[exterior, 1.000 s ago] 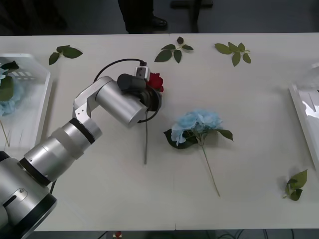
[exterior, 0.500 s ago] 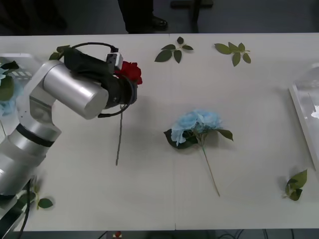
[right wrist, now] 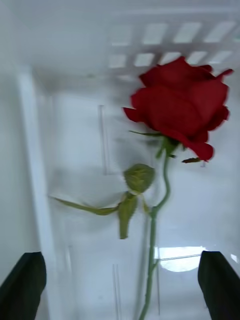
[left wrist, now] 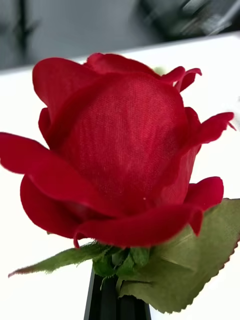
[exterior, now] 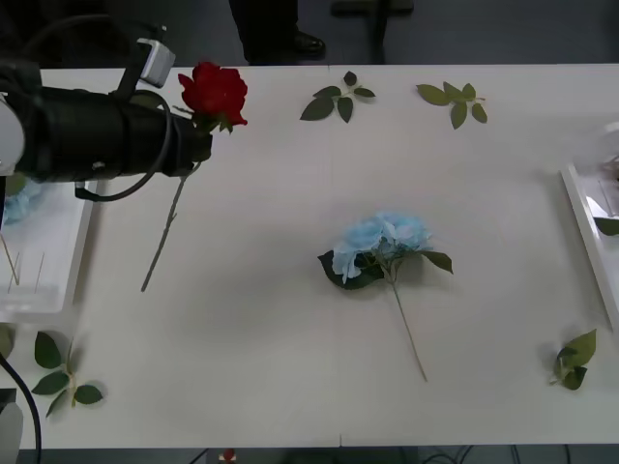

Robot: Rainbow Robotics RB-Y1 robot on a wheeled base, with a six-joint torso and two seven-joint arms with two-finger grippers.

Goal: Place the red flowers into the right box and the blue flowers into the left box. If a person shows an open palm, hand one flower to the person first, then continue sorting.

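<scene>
My left gripper (exterior: 196, 133) is shut on a red flower (exterior: 215, 92) just under its head, held above the table's far left; the stem hangs down toward the table. In the left wrist view the rose head (left wrist: 120, 150) sits right above my closed black fingers (left wrist: 117, 300). A blue flower (exterior: 382, 246) lies in the middle of the table. The left box (exterior: 48, 280) at the left edge holds another blue flower (exterior: 19, 198). My right gripper (right wrist: 120, 282) hangs open over the right box (right wrist: 75, 130), where a red flower (right wrist: 177, 107) lies. The right box (exterior: 590, 222) sits at the right edge.
Loose green leaf sprigs lie at the far middle (exterior: 337, 99), far right (exterior: 453, 100), near right (exterior: 573, 360) and near left (exterior: 58, 372). A person's legs (exterior: 271, 29) stand beyond the table's far edge.
My left arm has lifted the red flower off the table and swung it left and toward the far edge. The blue flower in the middle has not moved.
</scene>
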